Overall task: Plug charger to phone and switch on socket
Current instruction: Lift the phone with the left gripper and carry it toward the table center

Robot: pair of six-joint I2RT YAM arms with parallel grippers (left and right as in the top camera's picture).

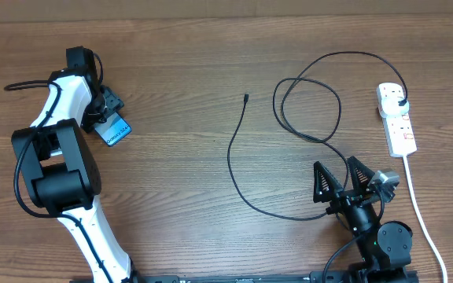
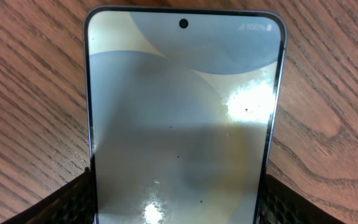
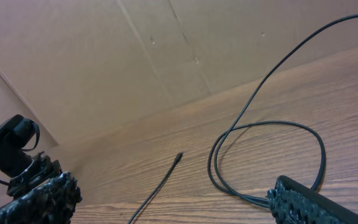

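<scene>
The phone (image 1: 116, 130) lies on the wooden table at the far left, its screen lit. In the left wrist view the phone (image 2: 182, 112) fills the frame. My left gripper (image 1: 107, 112) has a finger against each long edge of the phone (image 2: 179, 208). The charger's black cable (image 1: 234, 157) runs across the middle of the table, its connector tip (image 1: 245, 98) lying free, and loops (image 1: 309, 110) to a white plug (image 1: 400, 101) in the white socket strip (image 1: 398, 122). My right gripper (image 1: 344, 185) is open and empty near the front edge. In its wrist view (image 3: 176, 208) the tip (image 3: 179, 156) lies ahead.
The strip's thick white cord (image 1: 419, 212) runs down the right side past my right arm's base. A cardboard wall (image 3: 166, 56) stands behind the table. The cable loop (image 3: 266, 149) lies just in front of my right finger.
</scene>
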